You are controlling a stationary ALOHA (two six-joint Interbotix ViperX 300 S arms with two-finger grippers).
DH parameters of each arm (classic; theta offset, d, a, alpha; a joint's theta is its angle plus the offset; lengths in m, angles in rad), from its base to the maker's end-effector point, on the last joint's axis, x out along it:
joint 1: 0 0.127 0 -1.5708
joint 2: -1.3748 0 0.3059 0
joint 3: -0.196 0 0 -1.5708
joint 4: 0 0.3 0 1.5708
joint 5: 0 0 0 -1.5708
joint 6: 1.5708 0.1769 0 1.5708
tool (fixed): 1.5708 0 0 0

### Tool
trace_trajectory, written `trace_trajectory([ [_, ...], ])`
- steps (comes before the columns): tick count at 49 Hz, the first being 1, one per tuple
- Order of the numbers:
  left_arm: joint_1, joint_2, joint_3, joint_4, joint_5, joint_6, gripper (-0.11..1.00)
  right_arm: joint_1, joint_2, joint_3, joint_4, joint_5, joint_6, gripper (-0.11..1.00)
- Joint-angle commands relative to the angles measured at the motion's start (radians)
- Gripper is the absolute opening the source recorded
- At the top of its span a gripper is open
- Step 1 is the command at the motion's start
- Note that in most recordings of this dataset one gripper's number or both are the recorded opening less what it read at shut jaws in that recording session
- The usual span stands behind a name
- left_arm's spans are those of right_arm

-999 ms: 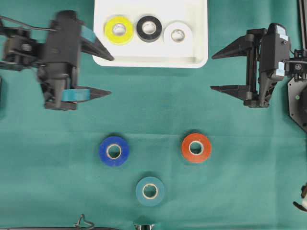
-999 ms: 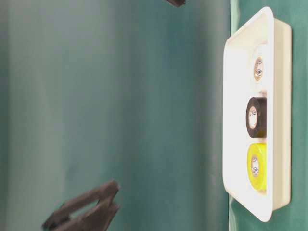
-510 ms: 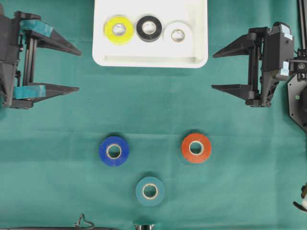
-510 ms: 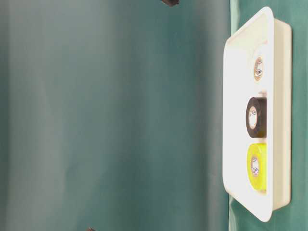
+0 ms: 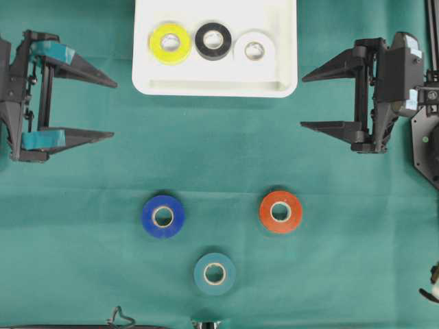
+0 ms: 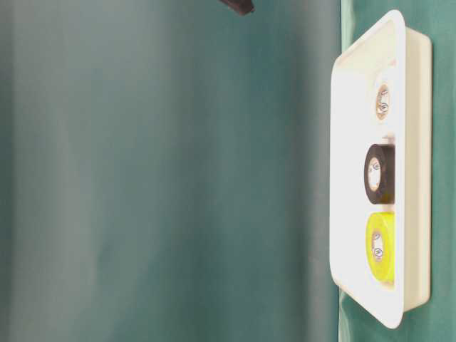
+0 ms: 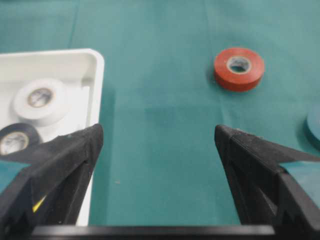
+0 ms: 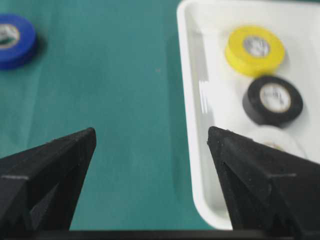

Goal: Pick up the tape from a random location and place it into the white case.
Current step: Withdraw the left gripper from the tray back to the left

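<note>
While both claws gape empty | white case (image 5: 216, 86): yellow (image 5: 169, 42), black (image 5: 213, 40), white rolls (image 5: 254, 49)

Left claw (image 5: 113, 110) withdrew leftward (away from case (image 5: 281, 82)).

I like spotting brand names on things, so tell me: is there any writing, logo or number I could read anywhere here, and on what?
None can be read.
The paper cores of the yellow roll, black roll and white roll in the white case show faint marks in the table-level view, too small and blurred to read.
The blue roll, orange roll and teal roll show no print.
</note>
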Motion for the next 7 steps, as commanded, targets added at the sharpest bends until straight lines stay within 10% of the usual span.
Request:
trace_trajectory([
  [1, -0.008, -0.002, 0.014, -0.002, -0.064, 0.0, 0.99, 0.0, 0.002, -0.005, -0.005, -0.044, 0.0, 0.89],
  [7, -0.012, -0.003, 0.061, -0.002, -0.16, -0.002, 0.99, 0.0, 0.012, -0.003, -0.005, -0.103, -0.002, 0.89],
])
